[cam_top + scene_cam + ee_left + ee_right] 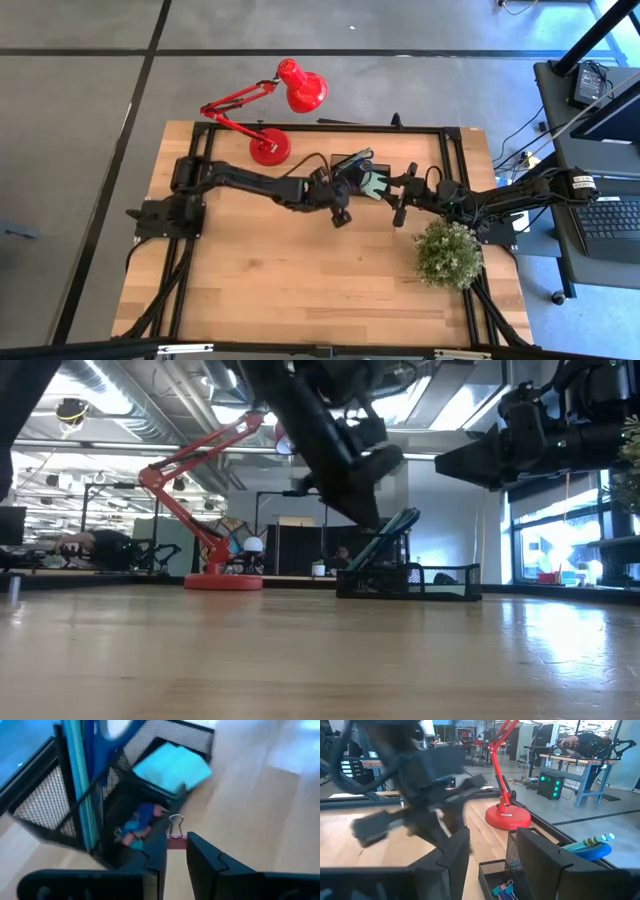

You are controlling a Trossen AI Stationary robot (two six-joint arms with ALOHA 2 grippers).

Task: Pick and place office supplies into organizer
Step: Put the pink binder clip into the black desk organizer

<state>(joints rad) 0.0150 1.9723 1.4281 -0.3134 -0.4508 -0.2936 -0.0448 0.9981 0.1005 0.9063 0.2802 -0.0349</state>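
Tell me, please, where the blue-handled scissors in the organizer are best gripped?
Probably the blue handle loops, from above: the scissors stand in the organizer's tall compartment, so only the handles rise clear of its mesh wall.

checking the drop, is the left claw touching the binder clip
Touching. The left wrist view shows the left claw pinching the binder clip between its fingertips, above the organizer.

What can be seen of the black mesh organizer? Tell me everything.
The organizer is a small black wire-mesh desk caddy with compartments, one section taller. It sits upright on the wooden table, near the red lamp. The tall section holds light-blue pencils and blue-handled scissors, leaning; a low one holds the sticky-note pad, another small blue clips. The left gripper holds a binder clip above it.
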